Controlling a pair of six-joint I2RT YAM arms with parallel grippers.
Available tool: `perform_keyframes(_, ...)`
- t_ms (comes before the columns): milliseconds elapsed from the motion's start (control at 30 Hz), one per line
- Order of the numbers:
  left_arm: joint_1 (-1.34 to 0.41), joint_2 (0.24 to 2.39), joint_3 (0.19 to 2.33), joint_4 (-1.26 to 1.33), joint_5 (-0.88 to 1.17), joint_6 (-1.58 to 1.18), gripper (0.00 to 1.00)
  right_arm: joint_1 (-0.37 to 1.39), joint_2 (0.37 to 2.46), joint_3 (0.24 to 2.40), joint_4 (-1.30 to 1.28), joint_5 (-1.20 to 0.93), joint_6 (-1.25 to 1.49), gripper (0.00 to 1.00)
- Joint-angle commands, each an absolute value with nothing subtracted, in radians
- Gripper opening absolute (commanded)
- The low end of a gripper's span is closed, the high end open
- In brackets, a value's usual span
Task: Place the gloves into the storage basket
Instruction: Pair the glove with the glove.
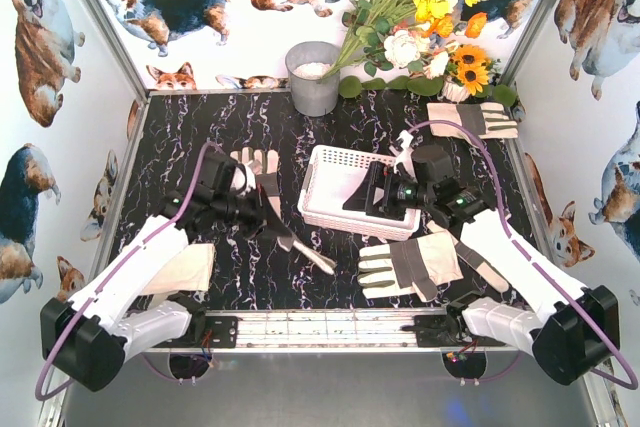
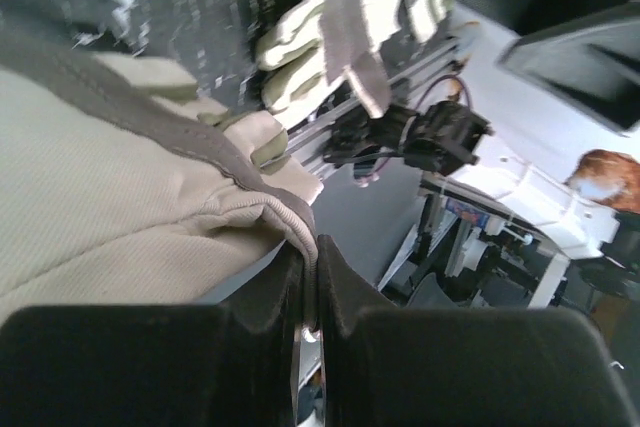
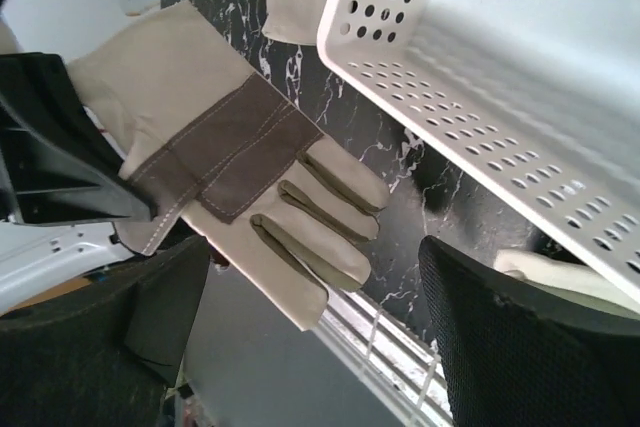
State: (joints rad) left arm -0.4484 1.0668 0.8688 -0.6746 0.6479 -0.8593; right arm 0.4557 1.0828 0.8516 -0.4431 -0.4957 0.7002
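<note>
A glove [image 2: 120, 197] is clamped in the left hand [image 2: 312, 247]; the right hand [image 3: 320, 287] is held open by the basket [image 1: 335, 162]. No glove is seen inside it yet; other gloves [image 1: 410, 265] are left on the bench [image 1: 200, 127].

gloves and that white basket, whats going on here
Two robot arms are clearing work gloves into the white basket, which looks empty so far. The left gripper is shut on the edge of one glove left of the basket. The right gripper hangs open at the basket's near side; other gloves lie on the table.
</note>
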Motion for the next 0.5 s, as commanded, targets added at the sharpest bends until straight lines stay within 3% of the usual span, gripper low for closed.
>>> perform_keyframes(0,-0.457,1.02,0.925,-0.535,0.7,-0.926,0.0,0.453,1.067,0.871,-0.416,-0.535,0.805,0.88)
perform_keyframes(233,-0.457,0.965,0.905,-0.294,0.655,-1.109,0.0,0.453,1.029,0.823,-0.255,-0.577,0.961,0.91)
perform_keyframes(467,-0.457,0.956,0.93,-0.24,0.552,-1.113,0.0,0.453,0.966,0.833,-0.37,-0.478,0.932,0.91)
